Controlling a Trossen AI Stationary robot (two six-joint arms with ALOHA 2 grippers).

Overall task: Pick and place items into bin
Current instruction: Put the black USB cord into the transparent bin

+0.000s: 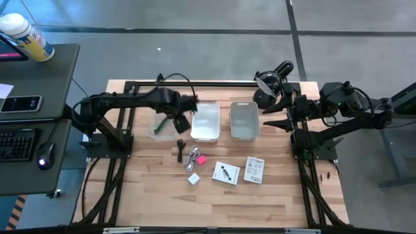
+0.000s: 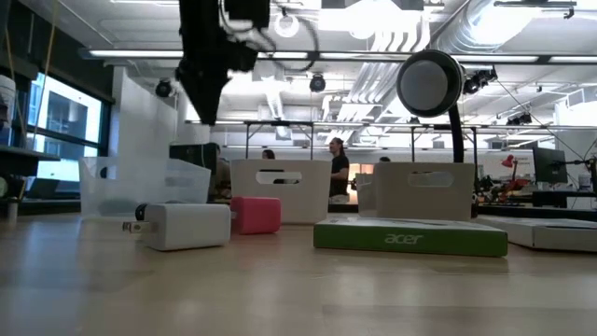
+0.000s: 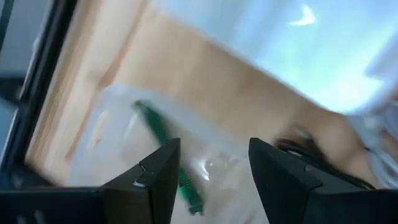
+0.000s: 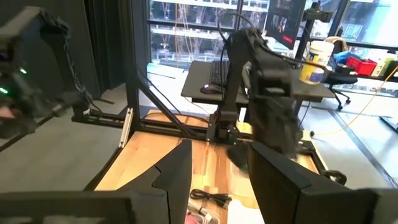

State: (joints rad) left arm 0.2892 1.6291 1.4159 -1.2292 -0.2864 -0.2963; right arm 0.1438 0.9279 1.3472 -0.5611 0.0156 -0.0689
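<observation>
A green pen [image 3: 163, 144] lies on the floor of a clear plastic bin [image 1: 162, 123] at the table's far left. My left gripper [image 3: 214, 152] hangs open above that bin's right part, fingers pointing down, with nothing between them. On the bare wood nearer the front lie a black cable [image 1: 181, 151], a coiled grey cable [image 1: 192, 156], a pink piece [image 1: 201, 159], a white cube [image 1: 194, 178] and two flat white printed boxes [image 1: 226, 172] [image 1: 254, 169]. My right gripper [image 1: 272, 116] waits open, held high at the right of the bins.
Two white bins [image 1: 205, 121] [image 1: 244, 119] stand side by side to the right of the clear one. A black round lamp head [image 1: 273, 81] stands at the far right. Black frame rails [image 1: 195, 83] run along the table's far edge. The front of the table is bare wood.
</observation>
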